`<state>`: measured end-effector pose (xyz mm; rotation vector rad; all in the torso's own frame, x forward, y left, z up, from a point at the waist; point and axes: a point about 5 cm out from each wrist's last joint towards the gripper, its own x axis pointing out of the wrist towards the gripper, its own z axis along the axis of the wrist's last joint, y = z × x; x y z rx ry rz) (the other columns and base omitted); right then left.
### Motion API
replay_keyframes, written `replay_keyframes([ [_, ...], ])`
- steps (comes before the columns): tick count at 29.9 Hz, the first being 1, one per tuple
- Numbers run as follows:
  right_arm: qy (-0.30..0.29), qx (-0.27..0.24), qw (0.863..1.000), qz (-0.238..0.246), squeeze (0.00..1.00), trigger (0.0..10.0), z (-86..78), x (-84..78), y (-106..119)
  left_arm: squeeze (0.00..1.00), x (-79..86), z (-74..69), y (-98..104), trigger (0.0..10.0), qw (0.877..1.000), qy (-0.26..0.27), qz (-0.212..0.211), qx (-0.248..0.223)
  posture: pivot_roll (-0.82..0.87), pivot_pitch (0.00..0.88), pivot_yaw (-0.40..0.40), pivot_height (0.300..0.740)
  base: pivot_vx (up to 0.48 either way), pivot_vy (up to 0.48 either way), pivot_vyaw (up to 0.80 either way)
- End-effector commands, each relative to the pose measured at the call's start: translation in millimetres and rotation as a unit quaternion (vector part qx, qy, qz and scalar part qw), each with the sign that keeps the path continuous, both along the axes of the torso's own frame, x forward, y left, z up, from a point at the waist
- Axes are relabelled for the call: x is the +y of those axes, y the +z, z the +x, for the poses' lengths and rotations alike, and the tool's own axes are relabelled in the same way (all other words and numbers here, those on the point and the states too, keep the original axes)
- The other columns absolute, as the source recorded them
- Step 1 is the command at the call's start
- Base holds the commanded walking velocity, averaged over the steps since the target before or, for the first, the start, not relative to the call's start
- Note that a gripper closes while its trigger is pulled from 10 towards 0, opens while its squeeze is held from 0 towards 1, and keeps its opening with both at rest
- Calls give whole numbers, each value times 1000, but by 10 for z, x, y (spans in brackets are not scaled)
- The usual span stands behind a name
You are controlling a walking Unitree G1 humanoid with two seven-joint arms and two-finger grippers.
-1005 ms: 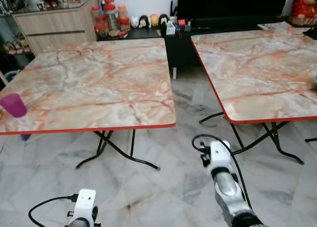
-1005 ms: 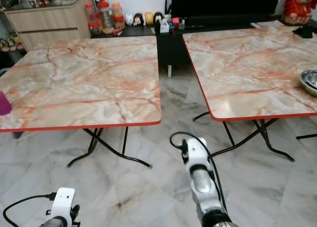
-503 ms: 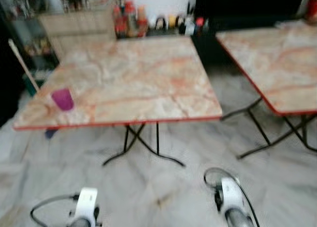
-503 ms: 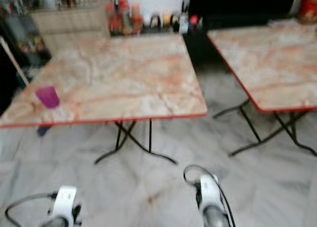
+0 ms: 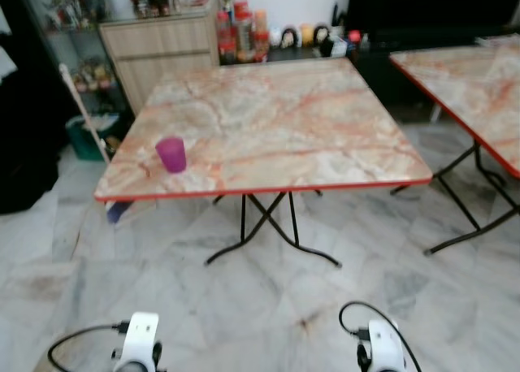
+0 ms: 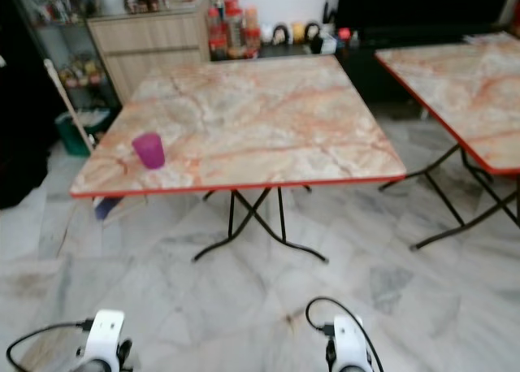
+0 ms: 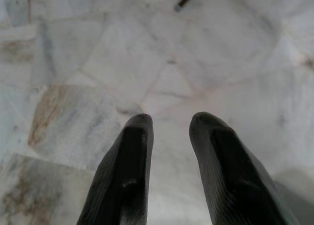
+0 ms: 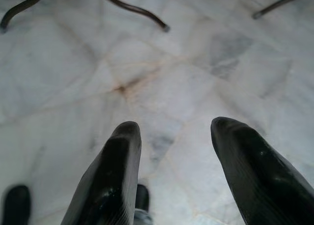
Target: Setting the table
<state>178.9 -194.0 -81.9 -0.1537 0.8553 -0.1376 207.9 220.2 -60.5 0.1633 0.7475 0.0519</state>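
Purple plastic cup (image 5: 171, 154) stands upright on the marble-pattern bench (image 5: 268, 120), near its front corner, well ahead of the left pincer (image 7: 169, 124) and farther from it than the bench's red front edge. Nothing else on that bench top.

Left pincer hangs low, fingers spread with a clear gap, holding nothing, pointed at the marble floor tiles (image 7: 147, 53). Right pincer (image 8: 171, 131) also low, fingers spread wider, holding nothing, floor under it; a black folding bench leg (image 8: 132, 8) lies ahead of it.

Second marble-pattern bench (image 5: 479, 88) sits well off to the right pincer's side. Beyond the first bench: wooden cabinet (image 5: 162, 47), red-lidded jars (image 5: 240, 35), small figurines (image 5: 313, 35).

Judgement: approach step, no grasp begun; table setting looks barely started, only the cup in place. Next move likely calls for walking closer to the bench, raising an arm to bench height and squaring the open pincer to the cup or whatever item gets set. Both pincers are too low and far to reach anything now.
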Motion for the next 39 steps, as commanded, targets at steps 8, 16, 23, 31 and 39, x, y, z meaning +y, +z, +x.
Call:
replay_keyframes([
  [8, 10, -18, 999, 27, 0, 10000, 112, 156, 38, 0, 115, -45, 6, 10000, 1000, 2, 21, 2, 53, 52, 38, 740, 0, 0, 0],
  [16, 12, -24, 999, 37, 0, 10000, 149, 191, 53, 0, 124, -40, 8, 10000, 1000, 8, 20, 3, 56, 81, 43, 740, 78, 0, 0],
  [23, 26, -31, 999, 37, 0, 10000, 156, 232, 60, 0, 129, -37, 11, 10000, 1000, 9, 21, 3, 57, 86, 44, 740, 358, 0, 393],
  [31, 11, -30, 998, 47, 0, 10000, 156, 218, 58, 0, 131, -35, 12, 10000, 1000, 9, 22, 3, 59, 84, 46, 740, 371, 0, 136],
  [39, 9, -31, 998, 48, 0, 10000, 150, 210, 57, 0, 124, -50, 3, 10000, 1000, 10, 22, 4, 63, 83, 41, 740, 373, 0, 0],
])
